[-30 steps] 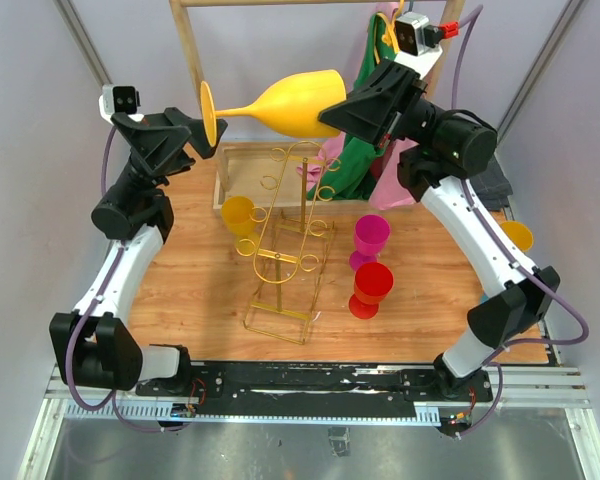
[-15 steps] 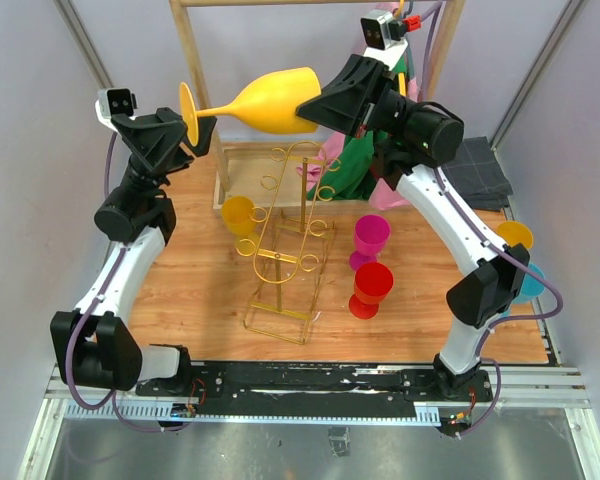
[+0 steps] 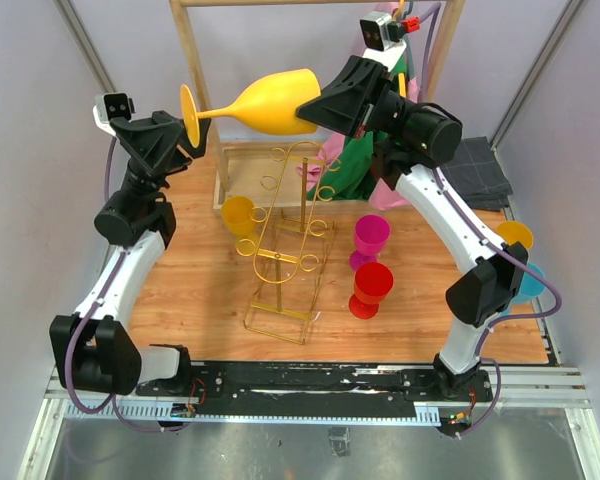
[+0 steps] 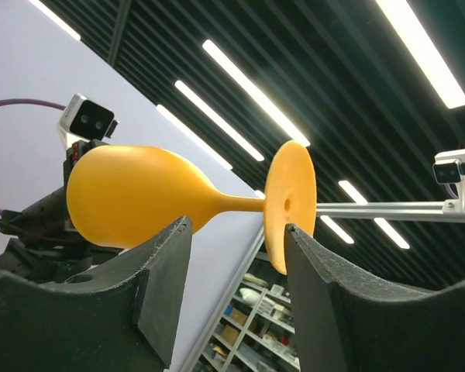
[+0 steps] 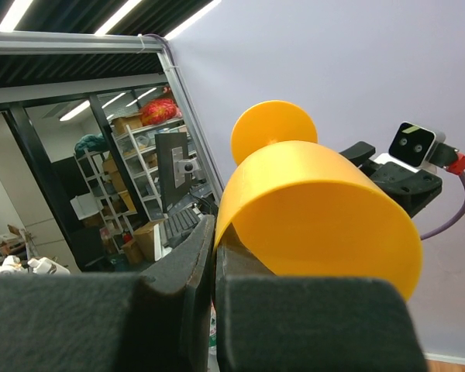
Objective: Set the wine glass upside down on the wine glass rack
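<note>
Wine glass [image 3: 265,100] — yellow, horizontal, upper centre — clamped at bowl by right gripper [image 3: 312,110]. Left gripper [image 3: 194,137] jaws apart, straddling edge of foot, upper left. Wine glass rack [image 3: 285,240] mid-frame.

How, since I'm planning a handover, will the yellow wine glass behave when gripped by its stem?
Probably stiff and light: the wine glass looks like opaque plastic, and the right end effector holds it sideways by the rim alone. Its smooth thin stem may slip or spin in a grip. Set down sideways, it would likely roll.
</note>
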You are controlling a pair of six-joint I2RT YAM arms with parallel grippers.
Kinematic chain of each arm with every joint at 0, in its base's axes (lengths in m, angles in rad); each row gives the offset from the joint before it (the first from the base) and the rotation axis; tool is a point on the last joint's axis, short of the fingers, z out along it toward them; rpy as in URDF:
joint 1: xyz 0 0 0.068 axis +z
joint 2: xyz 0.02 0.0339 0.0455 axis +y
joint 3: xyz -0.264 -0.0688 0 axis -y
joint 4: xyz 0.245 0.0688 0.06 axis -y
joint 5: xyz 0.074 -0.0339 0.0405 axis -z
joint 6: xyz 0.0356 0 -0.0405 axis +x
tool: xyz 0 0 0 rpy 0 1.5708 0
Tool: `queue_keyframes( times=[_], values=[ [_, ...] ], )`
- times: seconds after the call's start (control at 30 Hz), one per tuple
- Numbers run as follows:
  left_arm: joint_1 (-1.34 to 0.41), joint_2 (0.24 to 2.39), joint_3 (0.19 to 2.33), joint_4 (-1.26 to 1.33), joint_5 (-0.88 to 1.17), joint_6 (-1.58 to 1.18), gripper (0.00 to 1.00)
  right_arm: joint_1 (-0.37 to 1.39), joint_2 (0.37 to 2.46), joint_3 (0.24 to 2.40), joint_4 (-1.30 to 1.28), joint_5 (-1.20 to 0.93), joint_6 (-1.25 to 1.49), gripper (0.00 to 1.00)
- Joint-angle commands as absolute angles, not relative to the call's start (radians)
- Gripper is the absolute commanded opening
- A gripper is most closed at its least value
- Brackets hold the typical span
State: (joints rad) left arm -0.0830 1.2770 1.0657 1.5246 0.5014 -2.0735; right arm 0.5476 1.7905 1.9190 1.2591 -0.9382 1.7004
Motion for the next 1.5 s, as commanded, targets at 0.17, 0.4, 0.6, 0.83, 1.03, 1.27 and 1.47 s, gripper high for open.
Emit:
queue_keyframes(
  times=[0.17, 0.4, 0.6, 0.83, 1.03, 1.27, 1.47],
  values=[
    [-0.098, 1.228, 1.08, 1.686, 0.489, -2.391, 0.5, 0.548, 1.799, 1.911, 1.305, -0.949, 1.683, 0.01],
    [-0.101, 1.215, 1.076, 1.671, 0.493, -2.388, 0.25, 0.548, 1.807, 1.902, 1.301, -0.945, 1.681, 0.01],
    [-0.101, 1.216, 1.079, 1.677, 0.49, -2.393, 0.0, 0.549, 1.807, 1.902, 1.298, -0.944, 1.679, 0.01],
    [-0.101, 1.221, 1.133, 1.702, 0.473, -2.383, 0.0, 0.548, 1.783, 1.88, 1.278, -0.951, 1.655, 0.16],
    [-0.101, 1.226, 1.177, 1.698, 0.459, -2.375, 0.0, 0.532, 1.76, 1.842, 1.284, -0.945, 1.651, 0.28],
    [-0.101, 1.22, 1.184, 1.686, 0.446, -2.371, 0.0, 0.511, 1.736, 1.791, 1.312, -0.939, 1.66, 0.45],
    [-0.1, 1.222, 1.207, 1.656, 0.463, -2.334, 0.0, 0.467, 1.669, 1.7, 1.328, -0.941, 1.651, 0.53]
  ],
)
